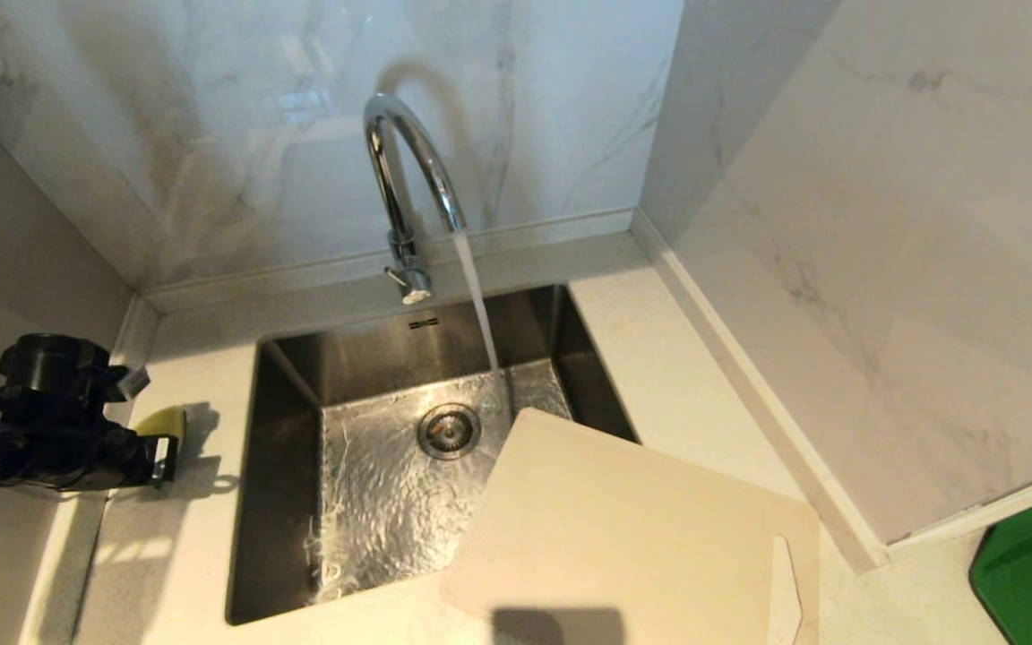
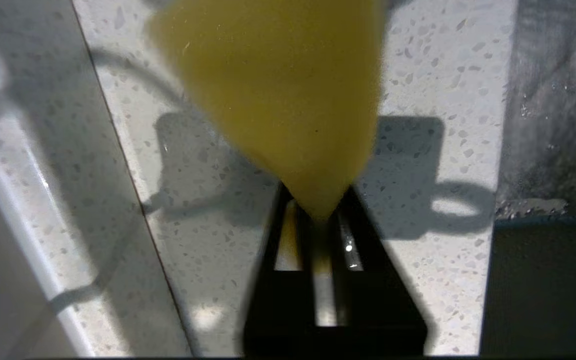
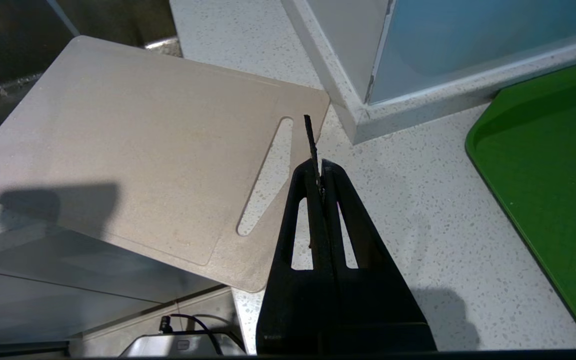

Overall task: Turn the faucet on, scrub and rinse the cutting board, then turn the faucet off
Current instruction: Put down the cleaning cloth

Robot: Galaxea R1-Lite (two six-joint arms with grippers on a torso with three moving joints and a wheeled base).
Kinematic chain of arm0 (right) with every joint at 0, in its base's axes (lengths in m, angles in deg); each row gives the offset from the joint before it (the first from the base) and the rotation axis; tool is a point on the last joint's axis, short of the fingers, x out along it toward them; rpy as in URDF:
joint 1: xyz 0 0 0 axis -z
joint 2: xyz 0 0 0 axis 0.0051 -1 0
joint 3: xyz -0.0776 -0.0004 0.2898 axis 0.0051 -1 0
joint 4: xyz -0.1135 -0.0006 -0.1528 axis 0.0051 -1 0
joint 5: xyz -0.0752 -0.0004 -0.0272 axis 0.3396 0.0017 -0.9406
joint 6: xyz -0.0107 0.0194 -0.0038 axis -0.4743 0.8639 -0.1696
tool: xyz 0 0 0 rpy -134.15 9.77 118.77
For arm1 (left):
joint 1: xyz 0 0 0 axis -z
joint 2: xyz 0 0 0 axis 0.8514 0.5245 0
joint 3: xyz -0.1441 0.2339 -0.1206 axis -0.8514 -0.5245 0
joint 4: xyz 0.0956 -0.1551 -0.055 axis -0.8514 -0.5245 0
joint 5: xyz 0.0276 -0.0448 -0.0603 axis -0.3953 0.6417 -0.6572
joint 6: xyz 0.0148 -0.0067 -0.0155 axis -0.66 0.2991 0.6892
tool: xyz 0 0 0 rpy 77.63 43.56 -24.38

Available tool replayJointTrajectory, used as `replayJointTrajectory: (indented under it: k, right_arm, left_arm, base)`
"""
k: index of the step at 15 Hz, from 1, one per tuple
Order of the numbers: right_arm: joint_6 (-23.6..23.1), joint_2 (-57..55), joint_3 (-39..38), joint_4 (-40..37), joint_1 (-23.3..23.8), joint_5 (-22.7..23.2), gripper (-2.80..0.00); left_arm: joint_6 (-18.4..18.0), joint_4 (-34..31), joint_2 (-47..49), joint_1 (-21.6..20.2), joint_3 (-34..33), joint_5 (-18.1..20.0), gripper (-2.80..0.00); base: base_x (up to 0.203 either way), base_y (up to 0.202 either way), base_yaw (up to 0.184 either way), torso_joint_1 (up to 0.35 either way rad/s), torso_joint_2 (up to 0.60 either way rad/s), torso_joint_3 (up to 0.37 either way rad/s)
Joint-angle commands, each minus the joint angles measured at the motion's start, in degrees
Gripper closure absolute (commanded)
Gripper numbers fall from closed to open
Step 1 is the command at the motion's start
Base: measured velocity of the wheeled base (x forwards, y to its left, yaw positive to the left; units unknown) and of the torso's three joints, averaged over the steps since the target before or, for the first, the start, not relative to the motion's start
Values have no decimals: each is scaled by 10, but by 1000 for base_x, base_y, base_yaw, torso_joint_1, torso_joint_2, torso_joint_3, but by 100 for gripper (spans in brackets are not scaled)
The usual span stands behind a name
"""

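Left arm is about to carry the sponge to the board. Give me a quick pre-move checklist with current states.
1. Water running from the faucet: ok, the stream falls into the sink.
2. Sponge held in the left gripper: ok, fingers pinch one corner.
3. Cutting board within the stream: not ok, it lies across the sink's near right corner, water lands beside it.
4. Path to the board: ok, only the open sink in between.
5. Right gripper: ok, shut and empty above the board's slot end.
6. Grip firmness on the sponge: cannot tell.
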Motion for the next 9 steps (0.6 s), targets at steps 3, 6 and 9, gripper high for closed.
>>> replayJointTrajectory:
  k: [3,6,9]
  right_arm:
    - [0,0,0,0,0,0,0]
    - [0,0,0,0,0,0,0]
    - [0,0,0,0,0,0,0]
  left_arm:
    - [-4,1,2,-1,-5,-1,-280]
    - [-6,1,-10,0,-9,-2,-280]
    - [-4,-3,-42,-1,-8,-1,-280]
  base:
    - [0,0,0,0,0,0]
    - [0,0,0,0,0,0]
    - [0,0,0,0,0,0]
